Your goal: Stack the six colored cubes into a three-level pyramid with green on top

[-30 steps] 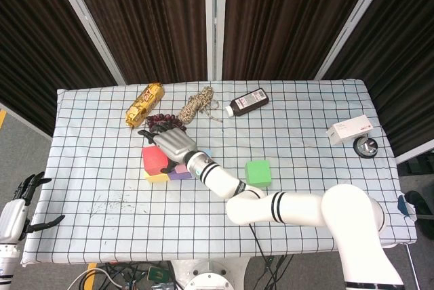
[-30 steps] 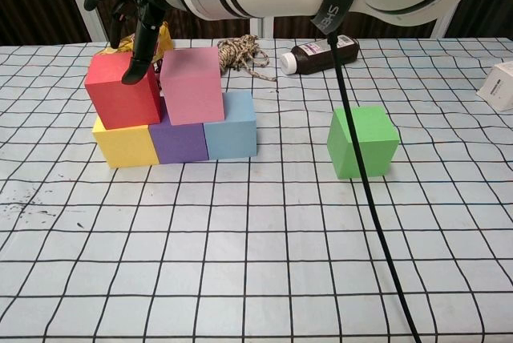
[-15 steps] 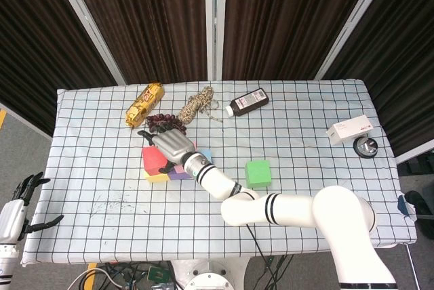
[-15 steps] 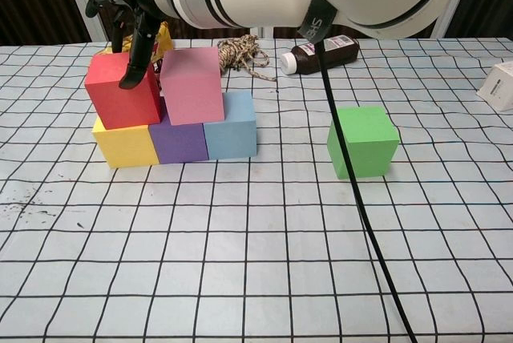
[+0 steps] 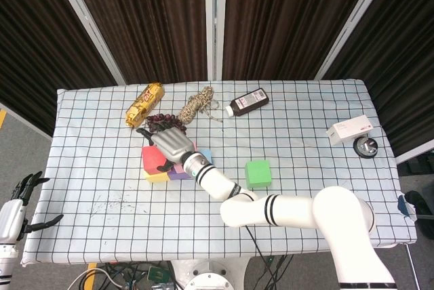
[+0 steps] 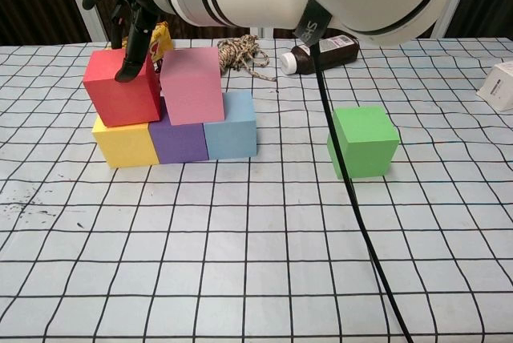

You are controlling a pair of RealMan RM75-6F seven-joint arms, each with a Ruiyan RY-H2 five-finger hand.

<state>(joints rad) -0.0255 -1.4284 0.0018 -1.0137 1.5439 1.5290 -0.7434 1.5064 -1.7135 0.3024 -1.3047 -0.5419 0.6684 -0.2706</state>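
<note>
Your right hand (image 6: 132, 18), fingers spread, presses the red cube (image 6: 122, 86); a careless withdrawal could topple it.

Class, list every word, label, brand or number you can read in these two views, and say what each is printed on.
"BHS", partly cut off: strap on the robot's arm.
Brown bottle: white label, too small to read.
Gold snack packet: red lettering, blurred.
White box: print unreadable.
</note>
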